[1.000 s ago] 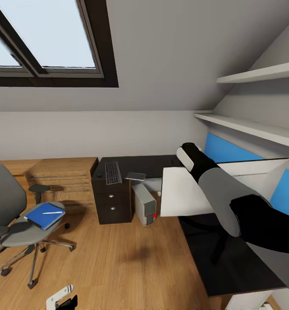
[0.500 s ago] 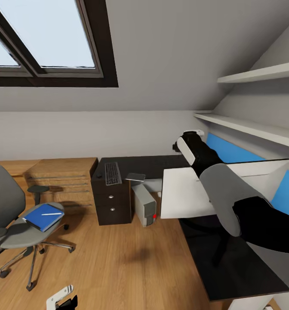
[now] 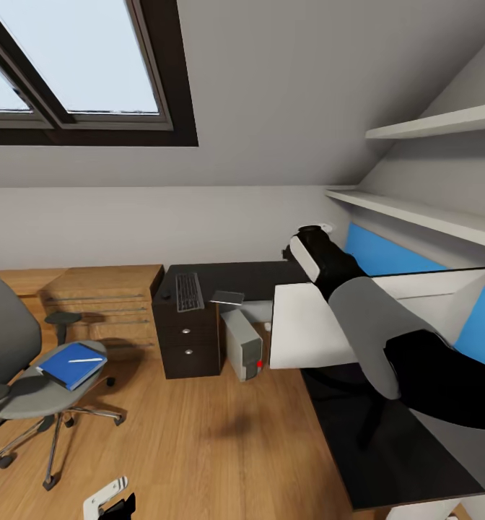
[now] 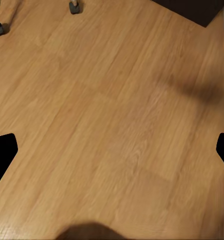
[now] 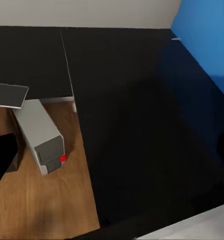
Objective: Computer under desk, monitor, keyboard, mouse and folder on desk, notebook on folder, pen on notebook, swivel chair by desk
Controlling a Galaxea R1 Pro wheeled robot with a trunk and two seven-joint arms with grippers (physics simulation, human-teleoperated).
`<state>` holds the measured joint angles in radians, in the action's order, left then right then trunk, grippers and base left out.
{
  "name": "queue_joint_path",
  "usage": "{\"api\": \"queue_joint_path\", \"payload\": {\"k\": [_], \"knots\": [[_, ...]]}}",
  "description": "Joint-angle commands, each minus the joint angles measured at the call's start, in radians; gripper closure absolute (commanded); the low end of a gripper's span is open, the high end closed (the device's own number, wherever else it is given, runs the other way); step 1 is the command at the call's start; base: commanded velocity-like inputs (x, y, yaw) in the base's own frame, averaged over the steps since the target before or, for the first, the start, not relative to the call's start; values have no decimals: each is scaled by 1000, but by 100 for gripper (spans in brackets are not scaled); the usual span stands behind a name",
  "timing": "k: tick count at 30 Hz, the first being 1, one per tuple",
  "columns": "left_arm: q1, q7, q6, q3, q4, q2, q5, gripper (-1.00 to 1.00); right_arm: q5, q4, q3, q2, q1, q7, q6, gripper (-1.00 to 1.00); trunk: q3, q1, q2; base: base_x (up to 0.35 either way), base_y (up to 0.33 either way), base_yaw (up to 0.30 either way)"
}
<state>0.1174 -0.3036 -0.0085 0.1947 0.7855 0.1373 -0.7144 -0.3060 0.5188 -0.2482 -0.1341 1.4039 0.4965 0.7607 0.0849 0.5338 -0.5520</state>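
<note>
Worktop [image 3: 257,278]: L-shaped, glossy black; one wing runs along the back wall, the other along the right wall
Monitor [image 3: 322,325]: seen from its pale back, standing on the right wing, not held by the right arm
Swivel chair [image 3: 26,361]: well apart from the worktop, on the oak floor
Computer [image 3: 244,343]: under the back wing, red light facing out
Folder [image 3: 73,363]: on the chair seat, pen [image 3: 86,358] lying on it
Keyboard [image 3: 189,290]: on the back wing; mouse [image 3: 167,294] just beside it; notebook [image 3: 228,296] near its other side
Right pincer: fingers apart, empty, over the worktop
Left pincer [image 4: 112,150]: fingers apart, empty, over bare floor
Step (judged): moving the empty right pincer over the worktop
</note>
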Motion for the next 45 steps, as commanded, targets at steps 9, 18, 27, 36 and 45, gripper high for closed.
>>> {"api": "queue_joint_path", "payload": {"k": [9, 18, 27, 36, 45], "knots": [[1, -6, -51, 2, 3, 0, -8, -100, -10, 34, 26, 7, -3, 36, -15, -100, 2, 1, -2, 169, 0, 0], [1, -6, -63, 2, 3, -1, 14, -100, -10, 35, 29, 9, -3, 38, -15, -100, 2, 1, -2, 117, 0, 0], [1, -8, -62, 2, 2, -1, 46, -100, -11, 20, 28, 9, -17, 33, 0, -100, 2, 1, -2, 135, 0, 0], [1, -8, -62, 2, 0, -1, 47, -100, -13, 14, 27, 18, -29, 2, 123, -100, 2, 1, -2, 8, 0, 0], [1, -8, -62, 2, -1, -2, 47, -100, -12, 6, 22, 21, -29, -78, 213, -100, 2, 1, -2, 0, 0, 0]]}}
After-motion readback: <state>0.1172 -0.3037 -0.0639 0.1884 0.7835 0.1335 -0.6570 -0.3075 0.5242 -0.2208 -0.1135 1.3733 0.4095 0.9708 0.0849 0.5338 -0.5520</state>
